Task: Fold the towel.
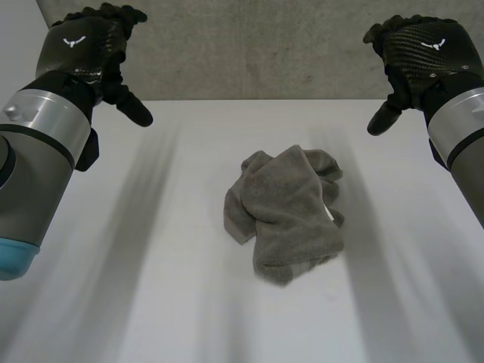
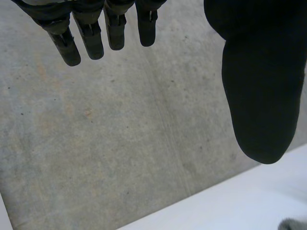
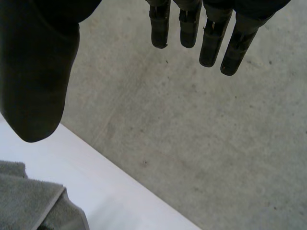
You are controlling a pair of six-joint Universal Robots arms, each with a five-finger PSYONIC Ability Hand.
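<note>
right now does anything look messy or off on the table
The grey towel lies crumpled in a heap on the white table, layers bunched over each other, not flat. The left hand and right hand hover open, apart from it.

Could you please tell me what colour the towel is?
The towel is plain grey, clearest in the head view.

You have a grey towel (image 1: 291, 212) lying in a crumpled, loose heap near the middle of the white table (image 1: 113, 287), slightly right of centre. It is unfolded (flaps overlap unevenly, and one lobe sticks out on its left side). Its surface is soft and fuzzy, and a hemmed edge shows in the right wrist view.
</note>
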